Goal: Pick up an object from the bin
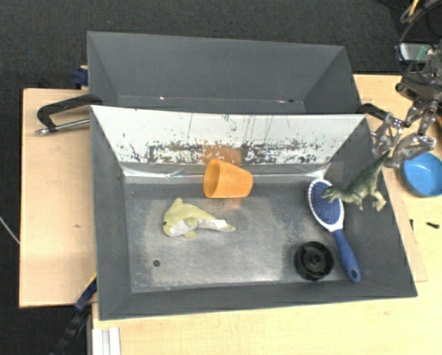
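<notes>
Toy dinosaur [363, 186], green plastic, qty 1. Pos.: right side of bin [108, 198], over sloped right wall; tilted, tail up-right, head down-left.

The grey metal bin [244, 256] stood with a flat floor and sloping walls, and four things lay in it. An orange cup [226, 179] lay on its side at the foot of the far wall. A pale yellowish crumpled thing [189, 220] lay left of centre. A blue hairbrush [327, 207] lay at the right, its handle pointing near. A black round thing [313, 261] lay just left of that handle. A green toy dinosaur [363, 187] hung by its tail from the gripper over the right wall, just beside the brush head.
</notes>
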`<state>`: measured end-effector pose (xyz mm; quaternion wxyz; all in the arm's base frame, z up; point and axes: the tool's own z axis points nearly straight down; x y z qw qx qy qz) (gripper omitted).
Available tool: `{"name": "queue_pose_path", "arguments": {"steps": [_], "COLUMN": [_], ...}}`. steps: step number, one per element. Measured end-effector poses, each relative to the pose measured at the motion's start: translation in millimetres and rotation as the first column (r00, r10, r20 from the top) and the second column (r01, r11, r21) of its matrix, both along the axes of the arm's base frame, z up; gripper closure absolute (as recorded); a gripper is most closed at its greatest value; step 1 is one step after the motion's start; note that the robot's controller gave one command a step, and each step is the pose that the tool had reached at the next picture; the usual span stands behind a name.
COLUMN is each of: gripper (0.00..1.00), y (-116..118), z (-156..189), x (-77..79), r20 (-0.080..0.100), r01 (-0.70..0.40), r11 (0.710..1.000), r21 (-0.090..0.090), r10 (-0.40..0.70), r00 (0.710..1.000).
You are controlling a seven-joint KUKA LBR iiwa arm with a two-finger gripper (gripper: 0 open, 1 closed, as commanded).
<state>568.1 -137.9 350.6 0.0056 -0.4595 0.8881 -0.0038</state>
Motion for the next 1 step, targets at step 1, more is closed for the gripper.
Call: {"name": "queue_pose_path", "arguments": {"steps": [1], "gripper": [1.0], "y": [-15.0], "z": [-143.4], "x": [9.3], "r20": [-0.017], "r01": [-0.155], "r11": [0.988], "r21": [0.007], "r10": [0.155], "r00": [0.988]}}
